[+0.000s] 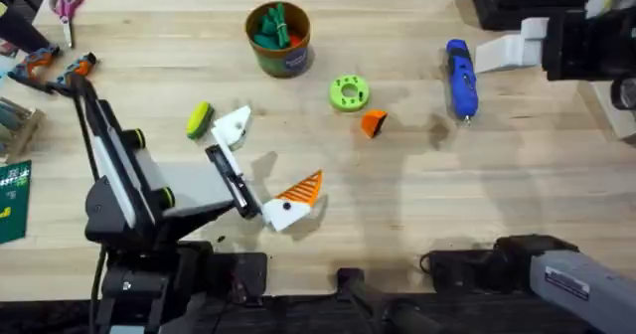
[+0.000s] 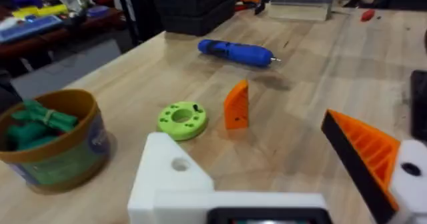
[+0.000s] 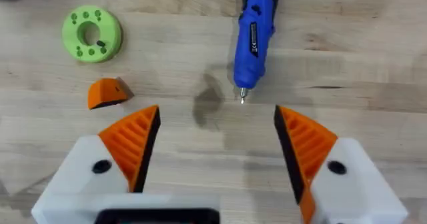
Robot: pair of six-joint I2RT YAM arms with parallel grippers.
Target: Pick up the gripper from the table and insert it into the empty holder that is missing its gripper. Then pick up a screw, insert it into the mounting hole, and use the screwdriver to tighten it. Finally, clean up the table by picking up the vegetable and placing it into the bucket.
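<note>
The orange wedge gripper point(image 1: 373, 123) point(image 2: 236, 105) point(image 3: 107, 93) lies loose on the table, right of centre. My left gripper point(image 1: 266, 160) point(image 2: 280, 177) is open and empty. One of its fingers is the bare white holder point(image 1: 233, 125) point(image 2: 170, 177); the other carries an orange pad point(image 1: 301, 188). The yellow-and-green vegetable point(image 1: 200, 118) lies just left of the holder. Behind stands the bucket point(image 1: 279, 38) point(image 2: 57, 144). The blue screwdriver point(image 1: 459, 76) point(image 2: 235, 51) point(image 3: 253, 37) lies at the right. My right gripper point(image 1: 509, 52) point(image 3: 217, 144) hovers open near its tip.
A lime-green ring point(image 1: 348, 92) point(image 2: 181, 119) point(image 3: 92, 33) with small holes lies between bucket and orange wedge. Scissors point(image 1: 67, 4) and hand tools point(image 1: 50, 68) sit at the far left. A green booklet point(image 1: 12, 200) lies at the left edge, and black cases point(image 1: 507, 1) stand at the back right.
</note>
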